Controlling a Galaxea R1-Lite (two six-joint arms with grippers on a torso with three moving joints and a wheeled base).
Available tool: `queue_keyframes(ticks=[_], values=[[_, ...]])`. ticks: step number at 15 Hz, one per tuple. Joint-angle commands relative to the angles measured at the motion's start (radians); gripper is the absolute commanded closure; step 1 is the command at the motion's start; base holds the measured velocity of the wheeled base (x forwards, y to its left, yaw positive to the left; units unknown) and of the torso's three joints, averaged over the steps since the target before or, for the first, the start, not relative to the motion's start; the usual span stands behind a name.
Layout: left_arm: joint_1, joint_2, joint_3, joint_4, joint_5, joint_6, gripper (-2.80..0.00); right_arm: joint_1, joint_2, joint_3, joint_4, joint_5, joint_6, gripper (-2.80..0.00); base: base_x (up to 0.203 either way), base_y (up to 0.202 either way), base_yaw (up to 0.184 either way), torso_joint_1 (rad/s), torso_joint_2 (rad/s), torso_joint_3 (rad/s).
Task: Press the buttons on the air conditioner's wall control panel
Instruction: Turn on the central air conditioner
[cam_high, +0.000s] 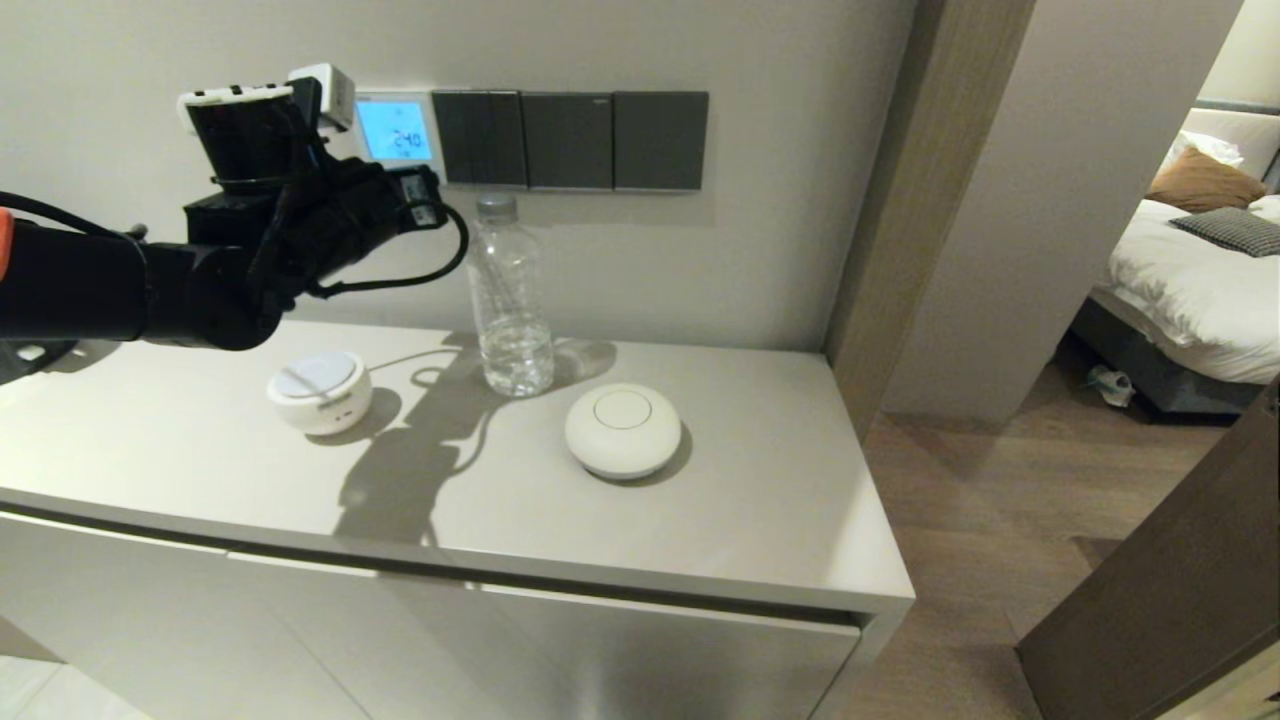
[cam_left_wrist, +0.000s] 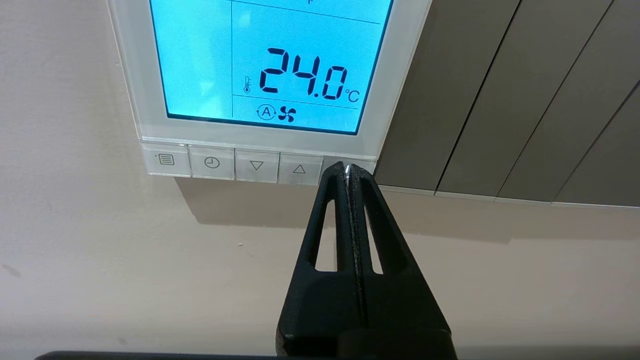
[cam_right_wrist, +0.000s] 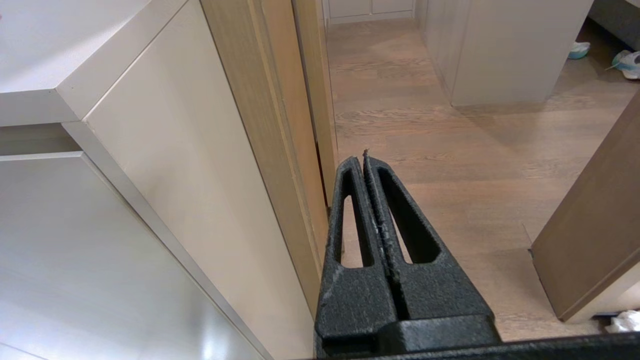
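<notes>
The air conditioner's wall control panel is a white thermostat on the wall; its screen is lit light blue and reads 24.0 °C. A row of pale buttons runs along its bottom edge. My left gripper is shut and its tips sit on the button at the end of the row nearest the dark switch plates, covering most of it. In the head view the left gripper is raised at the panel's lower edge. My right gripper is shut and empty, hanging beside the cabinet, out of the head view.
Three dark grey switch plates adjoin the panel. On the cabinet top stand a clear water bottle, a white round device and a white dome. A wooden door frame stands to the right.
</notes>
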Motion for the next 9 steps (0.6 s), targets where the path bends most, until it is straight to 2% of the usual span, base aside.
queue_keyframes(ticks=[1,9], values=[[0.000,-0.011,0.014,-0.006,0.000,-0.002,0.00,0.000,0.000,0.003,0.000,0.000,0.000,0.00,0.000,0.000,0.000,0.000,0.00,0.000],[0.002,-0.085,0.073,-0.008,0.003,-0.002,0.00,0.000,0.000,0.003,0.000,0.000,0.000,0.00,0.000,0.000,0.000,0.000,0.00,0.000]])
